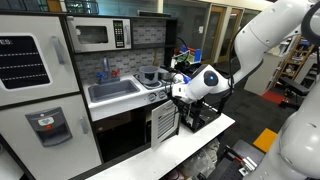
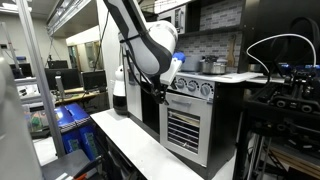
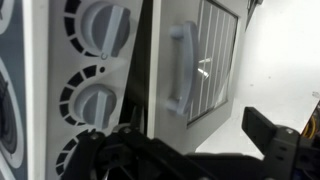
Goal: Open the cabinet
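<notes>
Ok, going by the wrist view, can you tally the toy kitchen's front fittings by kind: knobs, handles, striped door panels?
Grey knobs: 3 (the lowest is partly hidden)
Door handle: 1
Striped cabinet door: 1
Total: 5

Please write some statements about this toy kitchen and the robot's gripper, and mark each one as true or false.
1. The cabinet door has grey horizontal stripes. True.
2. The gripper has its jaws shut on the door handle. False: in the wrist view the handle is free, and the jaws stand apart and do not touch it.
3. A microwave with a keypad sits higher than the sink. True.
4. The round knobs lie below the cabinet door. False: they lie in a row above it.
</notes>
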Controlling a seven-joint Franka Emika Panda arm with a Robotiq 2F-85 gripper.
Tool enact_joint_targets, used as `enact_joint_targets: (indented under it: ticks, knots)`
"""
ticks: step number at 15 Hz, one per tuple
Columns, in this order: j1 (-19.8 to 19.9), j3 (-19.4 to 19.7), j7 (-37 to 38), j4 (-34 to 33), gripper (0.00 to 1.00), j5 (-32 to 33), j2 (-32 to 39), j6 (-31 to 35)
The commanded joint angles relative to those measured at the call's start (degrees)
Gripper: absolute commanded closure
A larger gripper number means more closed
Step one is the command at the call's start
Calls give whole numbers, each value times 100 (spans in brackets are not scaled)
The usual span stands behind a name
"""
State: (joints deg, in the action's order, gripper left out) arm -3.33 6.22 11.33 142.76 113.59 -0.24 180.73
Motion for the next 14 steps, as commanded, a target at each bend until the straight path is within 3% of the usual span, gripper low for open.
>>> enact_joint_targets:
  ticks: [1,9,10,14]
  knots:
    - [16,-13,-461,249,0,-201,-463,23]
    - [262,-143,-1767,-14,0,-1604,404,381]
    - [98,6,-2031,4,0,-1873,476,358]
    - [20,-55,-2850,34,0,-2686,704,271]
